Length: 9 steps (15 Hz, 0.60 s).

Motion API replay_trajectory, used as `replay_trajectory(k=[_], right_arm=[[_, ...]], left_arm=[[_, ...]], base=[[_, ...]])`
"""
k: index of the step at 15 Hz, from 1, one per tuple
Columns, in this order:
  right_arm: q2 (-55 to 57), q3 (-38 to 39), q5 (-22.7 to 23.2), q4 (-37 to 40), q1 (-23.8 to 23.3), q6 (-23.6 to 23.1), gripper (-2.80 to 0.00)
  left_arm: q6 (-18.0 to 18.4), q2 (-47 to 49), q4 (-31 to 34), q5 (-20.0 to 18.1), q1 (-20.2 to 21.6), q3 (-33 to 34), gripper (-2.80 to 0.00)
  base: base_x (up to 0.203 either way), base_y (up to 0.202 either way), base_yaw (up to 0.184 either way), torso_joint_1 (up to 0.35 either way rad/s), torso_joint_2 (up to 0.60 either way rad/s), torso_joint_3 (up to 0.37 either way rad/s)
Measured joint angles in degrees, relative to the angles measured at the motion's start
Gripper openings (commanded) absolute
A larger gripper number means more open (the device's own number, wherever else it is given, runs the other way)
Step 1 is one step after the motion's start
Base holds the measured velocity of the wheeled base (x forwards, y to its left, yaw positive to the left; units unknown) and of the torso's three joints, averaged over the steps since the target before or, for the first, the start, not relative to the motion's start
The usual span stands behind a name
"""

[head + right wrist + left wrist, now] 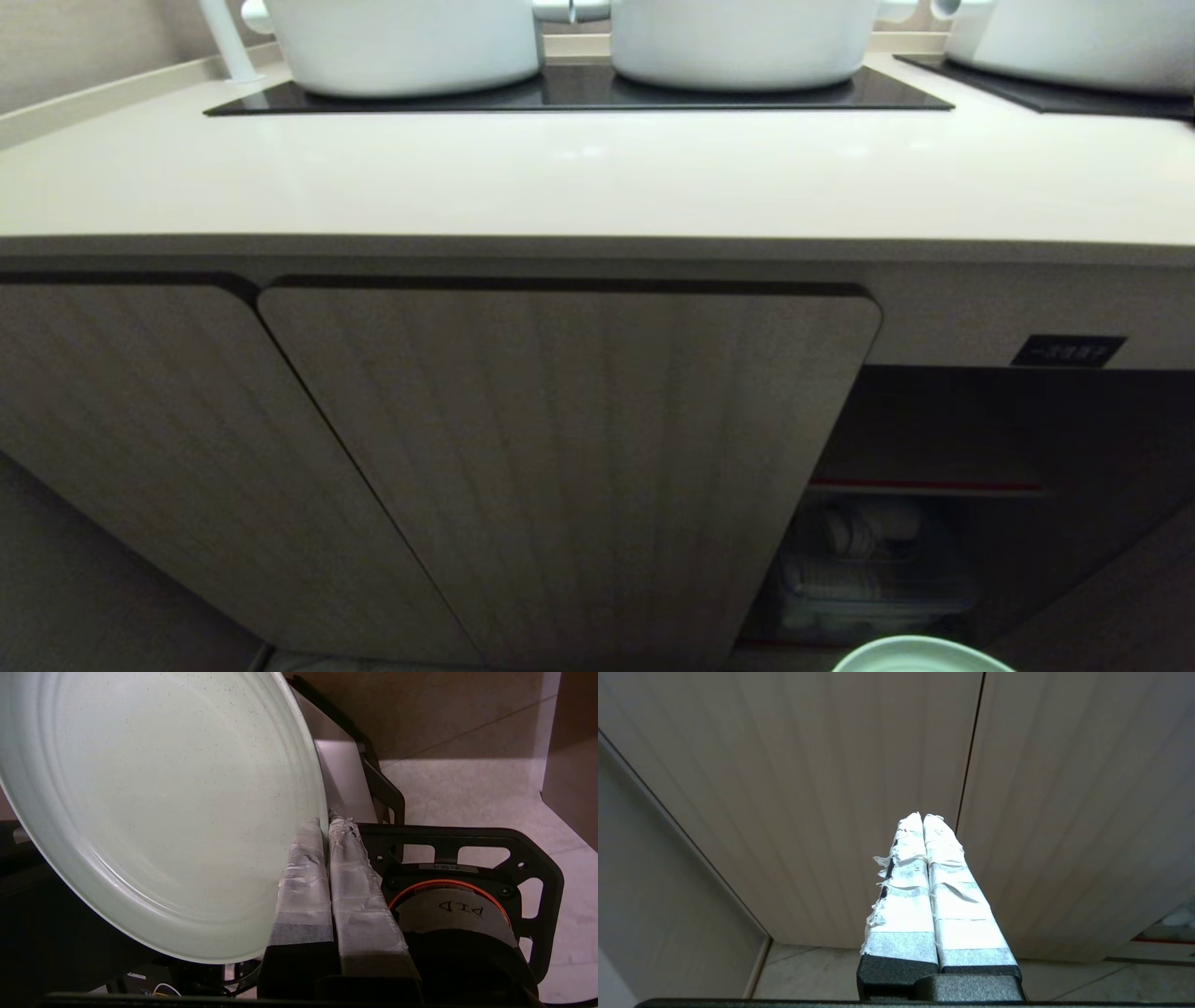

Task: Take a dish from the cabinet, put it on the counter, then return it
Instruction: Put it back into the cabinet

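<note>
One dish (154, 812), mint-green, pinched by its rim in the right gripper (327, 826), face spreading left of the fingers in the wrist view | head view: bottom edge, below the open cabinet (934, 523) bay | counter (597, 177) higher up | left gripper (923, 821) clenched, empty.

Pots (738, 42) on counter (597, 177); cabinet (560, 467) below; dish (920, 655) before opening
</note>
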State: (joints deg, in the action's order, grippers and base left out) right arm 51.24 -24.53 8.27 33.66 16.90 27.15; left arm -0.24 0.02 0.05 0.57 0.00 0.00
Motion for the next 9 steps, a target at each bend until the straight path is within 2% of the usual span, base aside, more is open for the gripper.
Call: replay_trajectory(k=[6,9], right_arm=[[0.0,0.1,0.0,0.0,0.0,0.0,-2.8],[0.0,0.2,0.0,0.0,0.0,0.0,-2.8]], left_arm=[[0.0,0.0,0.0,0.0,0.0,0.0,-2.8],[0.0,0.0,0.0,0.0,0.0,0.0,-2.8]], base=[[0.0,0.0,0.0,-0.14,0.46,0.308],[0.0,0.0,0.0,-0.04,0.16,0.125]])
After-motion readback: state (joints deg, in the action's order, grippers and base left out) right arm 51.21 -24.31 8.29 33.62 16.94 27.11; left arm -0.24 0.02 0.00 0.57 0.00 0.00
